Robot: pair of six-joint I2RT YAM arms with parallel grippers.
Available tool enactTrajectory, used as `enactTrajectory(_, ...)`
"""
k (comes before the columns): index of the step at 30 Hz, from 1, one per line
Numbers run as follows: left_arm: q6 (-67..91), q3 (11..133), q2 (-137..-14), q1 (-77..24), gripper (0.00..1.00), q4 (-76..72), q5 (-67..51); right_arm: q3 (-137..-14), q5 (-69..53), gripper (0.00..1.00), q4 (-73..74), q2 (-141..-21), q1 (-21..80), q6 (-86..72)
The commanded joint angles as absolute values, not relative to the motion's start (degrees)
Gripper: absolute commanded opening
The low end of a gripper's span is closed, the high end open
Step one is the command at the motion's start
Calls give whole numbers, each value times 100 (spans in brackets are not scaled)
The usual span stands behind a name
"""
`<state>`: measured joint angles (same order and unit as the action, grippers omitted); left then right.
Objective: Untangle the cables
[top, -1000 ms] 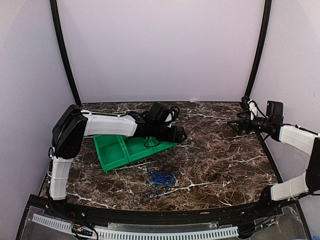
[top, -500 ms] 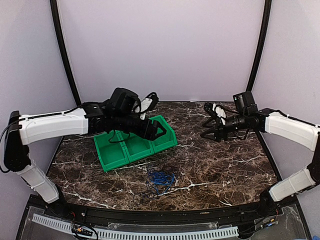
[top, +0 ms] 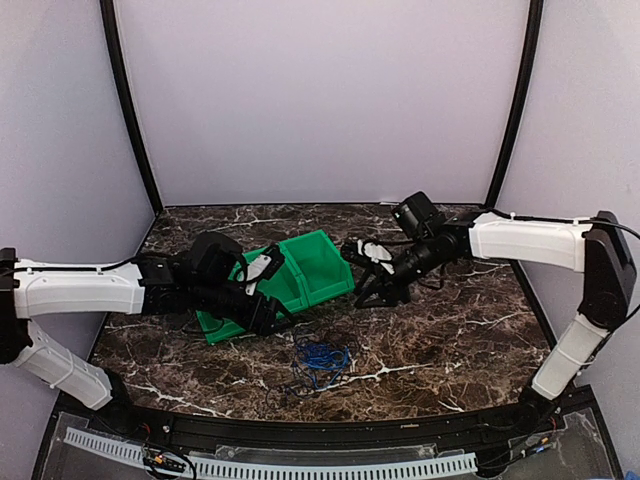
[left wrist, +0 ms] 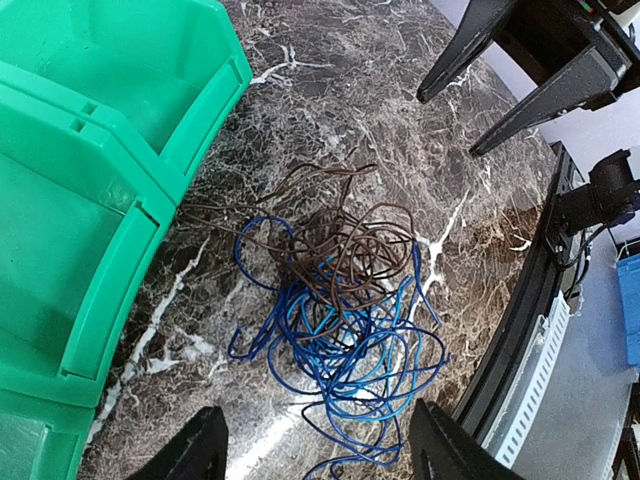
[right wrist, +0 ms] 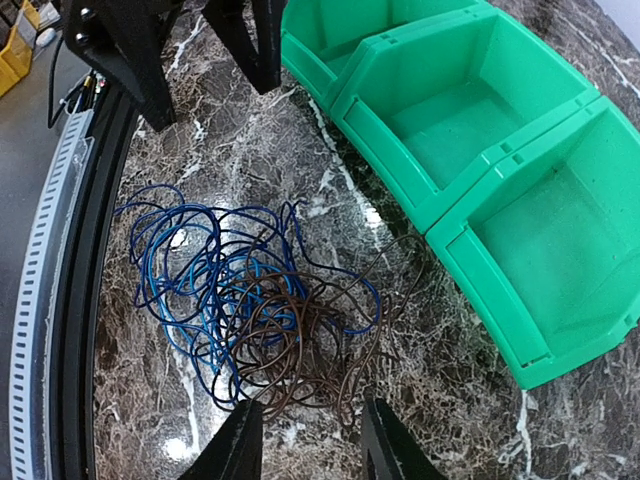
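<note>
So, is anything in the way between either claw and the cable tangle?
Nothing visible. The cables lie uncovered on the table, and the left claw and right claw are both open above them. The green bin sits beside the tangle, not over it.

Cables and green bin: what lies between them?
Only a bare strip of marble table, crossed by a few brown loops straying from the cables toward the green bin. The right wrist view shows it.
</note>
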<state>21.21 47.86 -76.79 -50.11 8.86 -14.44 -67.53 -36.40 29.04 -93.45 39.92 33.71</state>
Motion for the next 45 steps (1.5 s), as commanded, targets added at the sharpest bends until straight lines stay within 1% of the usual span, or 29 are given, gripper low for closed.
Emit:
enactTrajectory(1,2379,4504,-7699,-5035,64,65,-1713,-7107,-3726,34,3109,-9693,4109,3265)
enactTrajectory(3,2421,4407,-7756,-5029,65,-257,-1803,-7152,-3687,33,3135,-9815,4126,3253)
enactTrajectory(9,2474,4314,-8025,-5034,66,-812,-1831,-7104,-3679,33,3158,-10111,4126,3234)
enactTrajectory(14,2449,4364,-8205,-5036,68,-977,-1834,-7033,-3502,31,3052,-10284,4136,3131)
enactTrajectory(19,2430,4429,-8252,-5036,69,-982,-1796,-7036,-3310,25,2923,-10377,4132,3002)
enactTrajectory(24,2456,4413,-8240,-5031,70,-1083,-1747,-7105,-3181,24,2958,-10516,4138,2979)
enactTrajectory(27,2481,4412,-8251,-5033,70,-1154,-1690,-7121,-3154,17,2921,-10548,4139,2951)
enactTrajectory(30,2483,4406,-8268,-5036,71,-1256,-1651,-7205,-3085,3,2960,-10516,4136,2915)
enactTrajectory(31,2464,4404,-8276,-5034,71,-1283,-1639,-7252,-3068,0,3002,-10459,4135,2917)
enactTrajectory(36,2366,4349,-8286,-5038,73,-1766,-1456,-7623,-3120,0,3451,-9994,4160,3054)
enactTrajectory(40,2274,4256,-8252,-5092,75,-2540,-1334,-8030,-3228,0,3997,-9728,4232,3207)
enactTrajectory(45,2048,4335,-8394,-5246,77,-3314,-1117,-8265,-3372,0,4234,-9454,4321,3199)
